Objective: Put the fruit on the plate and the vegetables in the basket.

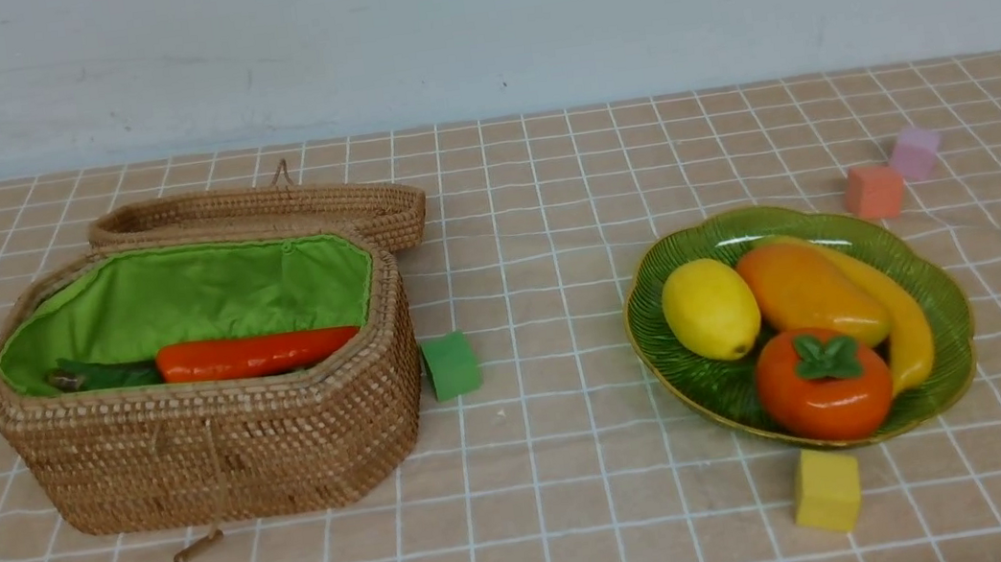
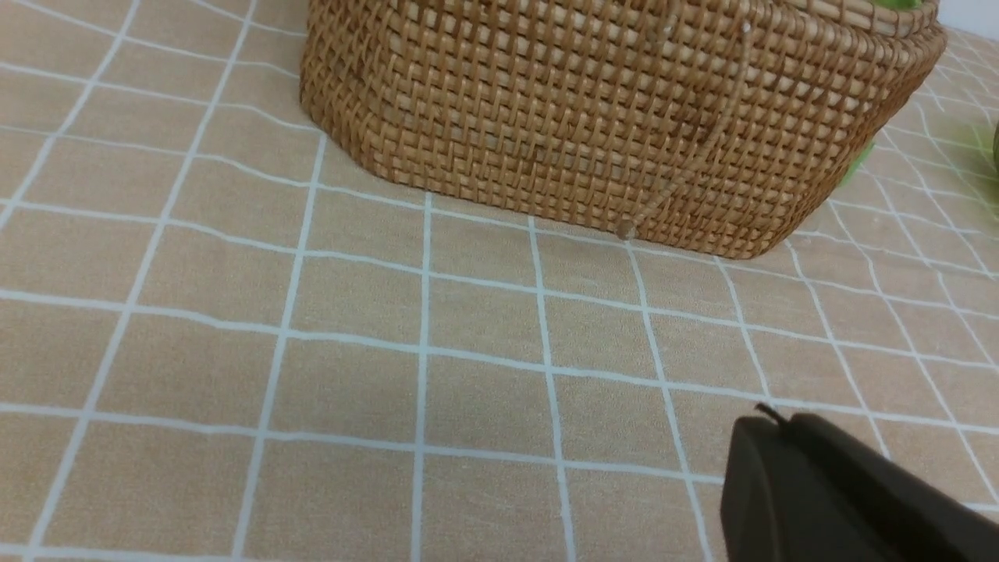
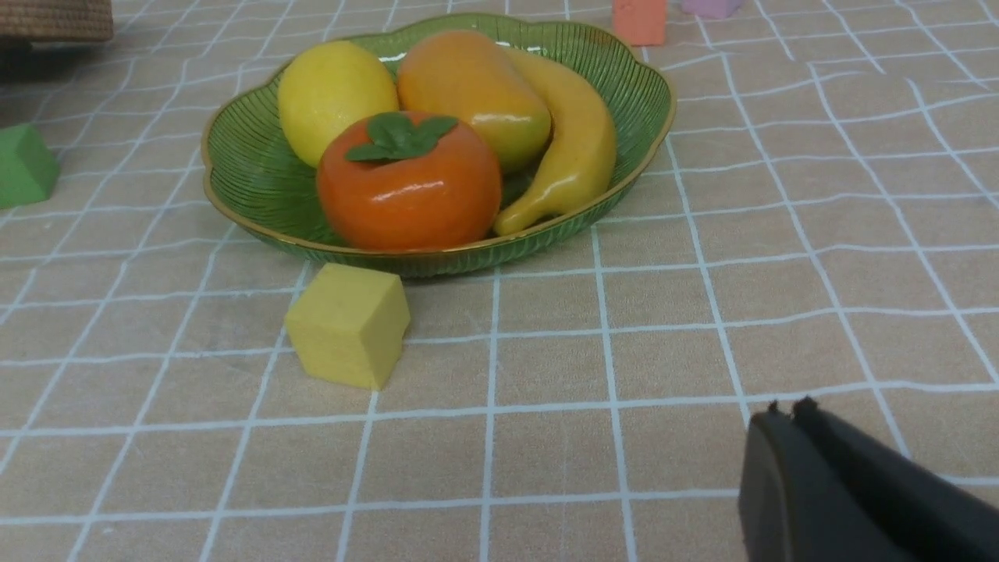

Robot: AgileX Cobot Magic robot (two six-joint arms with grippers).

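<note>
The green glass plate (image 1: 938, 301) at the right holds the lemon (image 1: 710, 308), the mango (image 1: 806, 289), the banana (image 1: 908, 329) and the persimmon (image 1: 824, 388). The open wicker basket (image 1: 222, 443) at the left holds the carrot (image 1: 254, 354) with its green leaves (image 1: 102, 374); the eggplant and gourd are hidden. My left gripper (image 2: 769, 425) is shut and empty, over bare cloth in front of the basket (image 2: 609, 117). My right gripper (image 3: 784, 414) is shut and empty, short of the plate (image 3: 250, 172). Neither gripper shows in the front view.
The basket's lid (image 1: 259, 211) lies behind it. A green foam cube (image 1: 451, 365) sits right of the basket, a yellow cube (image 1: 825, 490) in front of the plate, an orange cube (image 1: 873, 191) and a pink cube (image 1: 915, 152) behind it. A checked tan cloth covers the table.
</note>
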